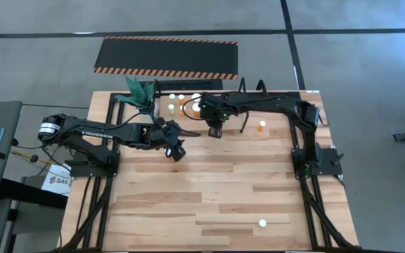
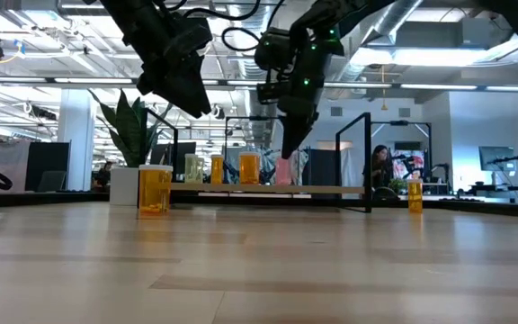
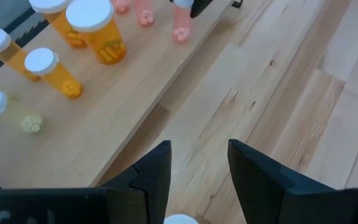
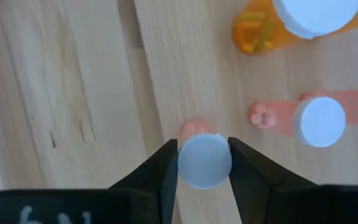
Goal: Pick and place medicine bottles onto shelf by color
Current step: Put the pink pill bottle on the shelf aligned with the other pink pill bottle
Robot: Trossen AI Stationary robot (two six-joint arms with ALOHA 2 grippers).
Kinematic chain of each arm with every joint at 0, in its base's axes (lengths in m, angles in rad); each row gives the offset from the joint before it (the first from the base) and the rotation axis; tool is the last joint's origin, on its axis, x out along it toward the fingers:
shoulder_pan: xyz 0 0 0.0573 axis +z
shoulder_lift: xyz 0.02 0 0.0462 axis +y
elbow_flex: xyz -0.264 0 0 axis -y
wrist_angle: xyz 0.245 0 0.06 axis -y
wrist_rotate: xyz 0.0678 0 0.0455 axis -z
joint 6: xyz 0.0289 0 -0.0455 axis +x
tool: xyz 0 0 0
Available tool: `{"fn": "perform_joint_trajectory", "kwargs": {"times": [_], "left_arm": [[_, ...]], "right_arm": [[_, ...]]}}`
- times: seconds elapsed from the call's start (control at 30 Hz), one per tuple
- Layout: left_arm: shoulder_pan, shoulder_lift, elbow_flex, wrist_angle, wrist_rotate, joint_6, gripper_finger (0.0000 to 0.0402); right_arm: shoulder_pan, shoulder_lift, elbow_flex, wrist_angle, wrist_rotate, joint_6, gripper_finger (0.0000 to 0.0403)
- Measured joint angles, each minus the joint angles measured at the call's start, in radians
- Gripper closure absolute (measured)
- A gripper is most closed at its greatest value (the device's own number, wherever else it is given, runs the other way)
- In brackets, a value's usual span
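Right gripper (image 4: 202, 163) is the one to watch: its 2 fingers are pressed against the white cap of a pink bottle (image 4: 204, 160), and that bottle hangs straight down, long axis upright, pink base pointing at the shelf (image 4: 185, 74) board beneath. In the low view the pink bottle (image 2: 285, 169) sits just above the board with its base at or very near the surface; whether it is actually touching, I cannot tell. Just beside it stands another pink bottle (image 4: 319, 121), with an orange bottle (image 4: 272, 25) a little farther along. So the drop spot lies directly under the claw, in the pink group, and the coming move looks like a short straight descent and release.

Left gripper (image 3: 197, 168) hovers over the table near the shelf's front edge, fingers parted, nothing clamped between them; a white cap (image 3: 181, 219) peeks in beneath it. 2 more bottles wait out on the table: one near the right arm (image 1: 261, 126), one well apart at the near edge (image 1: 262, 223).
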Motion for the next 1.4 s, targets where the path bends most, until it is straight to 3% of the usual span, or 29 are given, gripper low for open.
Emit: {"fn": "perform_joint_trajectory", "kwargs": {"times": [0.93, 1.4], "left_arm": [[0.0, 0.0, 0.0, 0.002, 0.02, 0.002, 0.0255], [0.0, 0.0, 0.0, 0.002, 0.02, 0.002, 0.0255]], "right_arm": [[-0.021, 0.029, 0.01, 0.009, -0.007, -0.062, 0.0255], [-0.021, 0.033, 0.007, 0.021, -0.006, -0.065, 0.02]]}}
